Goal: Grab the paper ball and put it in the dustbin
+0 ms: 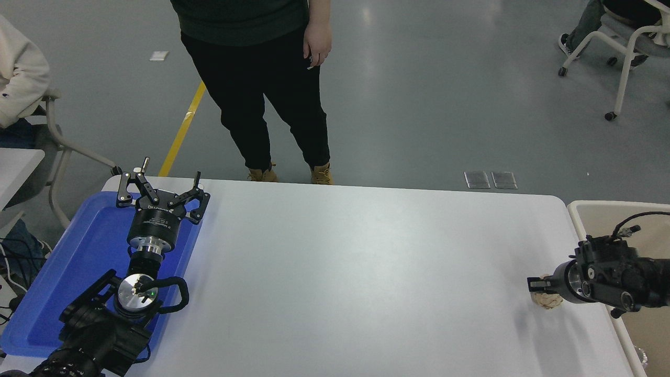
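The paper ball, a small tan wad, sits at the table's right end, partly hidden under my right gripper. The gripper reaches in from the right edge, pointing left, and looks shut around the ball, low over the white table. The dustbin, with an off-white rim and beige inside, stands just right of the table, and my right arm lies across it. My left gripper is parked open and empty over the blue tray at the lower left.
A person in dark clothes stands at the table's far edge. Another person in a pale sleeve sits at the far left. Chairs stand at the top right.
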Controlling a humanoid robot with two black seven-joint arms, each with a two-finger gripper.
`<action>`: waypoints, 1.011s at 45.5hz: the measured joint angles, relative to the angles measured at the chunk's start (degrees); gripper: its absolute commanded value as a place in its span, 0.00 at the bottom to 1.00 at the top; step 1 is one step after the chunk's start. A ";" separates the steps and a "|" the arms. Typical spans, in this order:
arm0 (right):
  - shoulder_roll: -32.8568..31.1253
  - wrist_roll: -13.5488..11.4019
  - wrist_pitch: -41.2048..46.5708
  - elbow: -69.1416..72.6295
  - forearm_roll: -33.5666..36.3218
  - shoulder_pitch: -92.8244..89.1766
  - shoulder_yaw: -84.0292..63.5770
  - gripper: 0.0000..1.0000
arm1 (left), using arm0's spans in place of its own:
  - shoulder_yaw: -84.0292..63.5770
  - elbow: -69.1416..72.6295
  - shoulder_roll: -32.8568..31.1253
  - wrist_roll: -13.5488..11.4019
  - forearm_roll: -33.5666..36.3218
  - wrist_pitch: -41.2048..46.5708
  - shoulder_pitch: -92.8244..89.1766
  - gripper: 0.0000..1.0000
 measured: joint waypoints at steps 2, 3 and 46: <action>-0.06 0.00 0.00 0.11 0.03 0.08 0.00 0.00 | 0.00 0.00 0.00 0.00 0.00 0.00 0.00 1.00; -0.10 0.00 0.00 0.17 0.04 0.11 0.00 0.00 | 0.00 0.00 0.00 0.00 0.00 0.00 0.00 1.00; -15.18 0.00 1.56 26.90 0.55 32.47 -17.29 0.00 | 0.02 -0.09 0.00 0.14 0.13 -0.11 0.01 1.00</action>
